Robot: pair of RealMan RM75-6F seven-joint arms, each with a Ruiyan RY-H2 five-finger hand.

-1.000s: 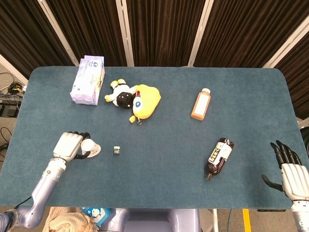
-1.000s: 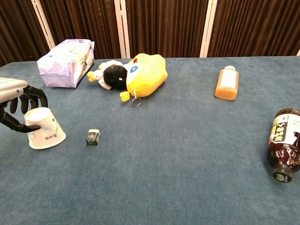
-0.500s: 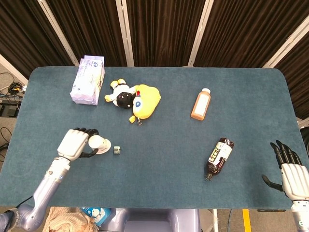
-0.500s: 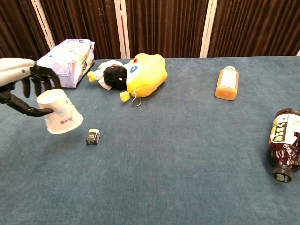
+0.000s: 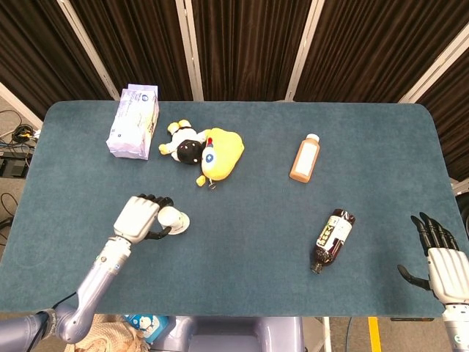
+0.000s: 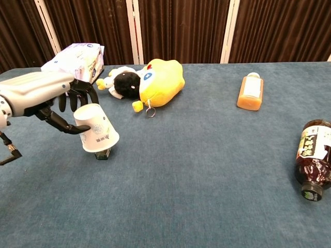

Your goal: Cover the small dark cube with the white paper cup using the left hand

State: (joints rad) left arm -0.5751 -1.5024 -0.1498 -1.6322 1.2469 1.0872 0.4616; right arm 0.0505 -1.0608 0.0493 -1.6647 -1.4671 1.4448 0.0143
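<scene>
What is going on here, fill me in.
The left hand holds the white paper cup upside down and tilted, just above the small dark cube, which still peeks out under the rim in the chest view. The cube is not covered yet. The right hand rests open at the table's near right edge, holding nothing.

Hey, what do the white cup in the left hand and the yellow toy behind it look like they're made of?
White cup: looks like matte paper, thin rolled rim, small printing on its side, held by the left hand. Yellow toy: apparently soft plush fabric, rounded, stuffed shape, with a small metal ring hanging off it.
</scene>
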